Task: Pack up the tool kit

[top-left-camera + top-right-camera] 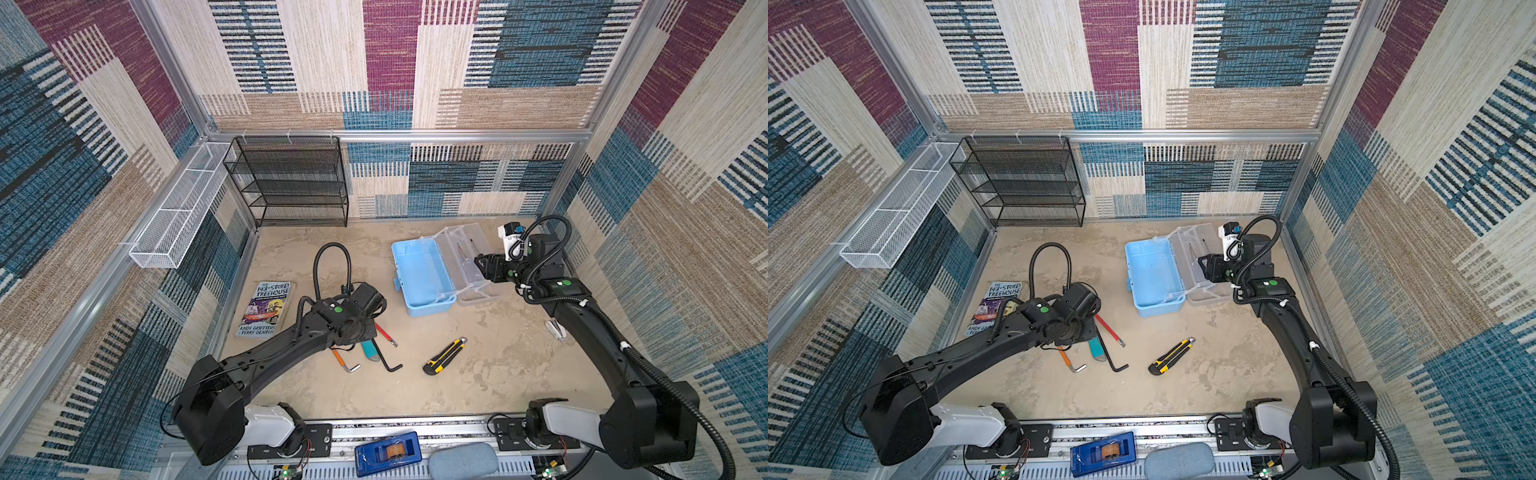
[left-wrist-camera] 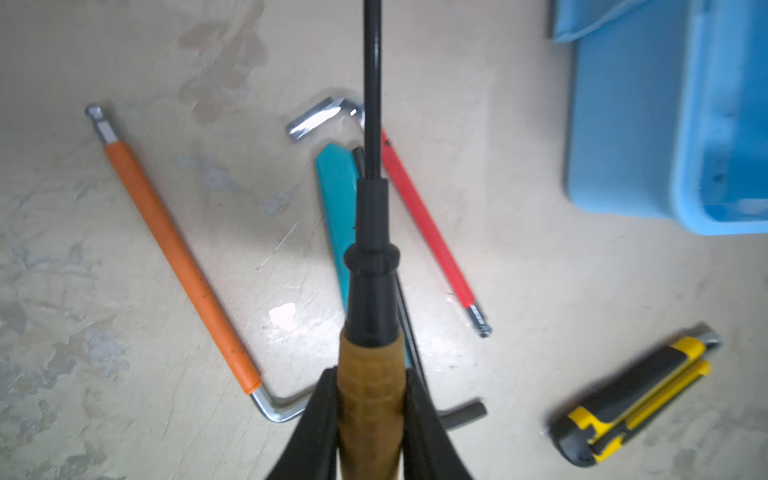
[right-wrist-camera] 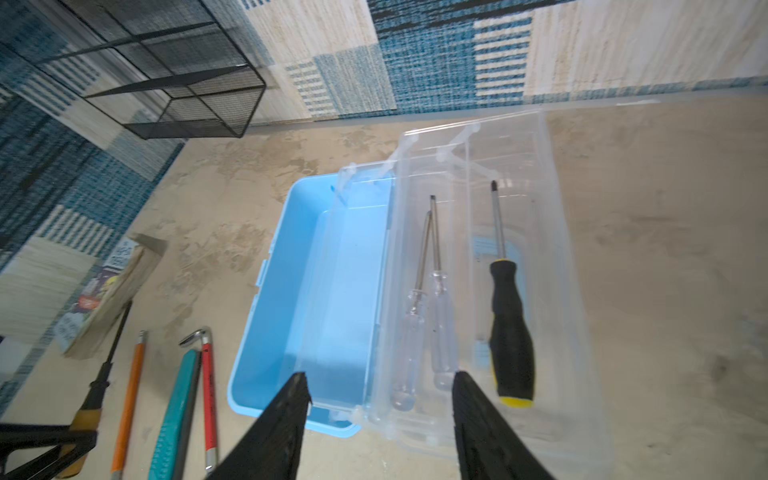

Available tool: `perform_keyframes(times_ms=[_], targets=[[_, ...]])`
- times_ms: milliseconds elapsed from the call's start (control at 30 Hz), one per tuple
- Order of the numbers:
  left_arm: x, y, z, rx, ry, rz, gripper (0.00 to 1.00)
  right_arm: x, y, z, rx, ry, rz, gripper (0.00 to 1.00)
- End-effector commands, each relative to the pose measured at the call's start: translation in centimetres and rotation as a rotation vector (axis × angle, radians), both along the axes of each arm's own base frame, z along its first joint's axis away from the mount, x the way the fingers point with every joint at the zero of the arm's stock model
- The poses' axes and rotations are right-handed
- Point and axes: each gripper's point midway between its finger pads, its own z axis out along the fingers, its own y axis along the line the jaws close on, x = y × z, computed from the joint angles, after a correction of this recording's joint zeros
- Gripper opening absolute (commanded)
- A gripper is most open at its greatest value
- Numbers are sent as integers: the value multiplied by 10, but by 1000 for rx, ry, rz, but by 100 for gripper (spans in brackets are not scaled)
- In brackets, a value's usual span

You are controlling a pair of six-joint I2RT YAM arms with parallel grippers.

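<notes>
My left gripper [image 2: 370, 376] is clenched on the ochre ribbed handle of a black-shafted screwdriver [image 2: 371, 286], poised above a red-sleeved hex key [image 2: 424, 224] near the middle of the desk [image 1: 498, 374]. The long shaft sticks far ahead of the fingers. I judge it could swivel in the grip, rake that key, or snag the rim of the open pale blue plastic case [image 1: 419, 270], which sits toward the desk's far right corner. My right gripper [image 3: 379, 376] hangs released and holds nothing. It is over the case's folded-back clear plastic lid [image 3: 552, 249], where a black-and-yellow-handled screwdriver [image 3: 511, 324] lies. Bringing the left arm in there risks the two arms clashing.
</notes>
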Motion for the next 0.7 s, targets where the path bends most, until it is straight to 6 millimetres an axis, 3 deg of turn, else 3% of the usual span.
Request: perform_keyframes(times_ms=[0,167,300,667], targets=[[16,-23,24,23,-79,-138,4,-7,28,22,194,-22,90,56],[30,-86,55,-60,-178,-330,5,-24,66,22,299,-5,157,56],[30,-125,65,-141,-227,-429,5,-33,90,11,337,55,202,56],[22,-174,69,-218,-282,-532,4,-45,108,0,401,112,239,53]])
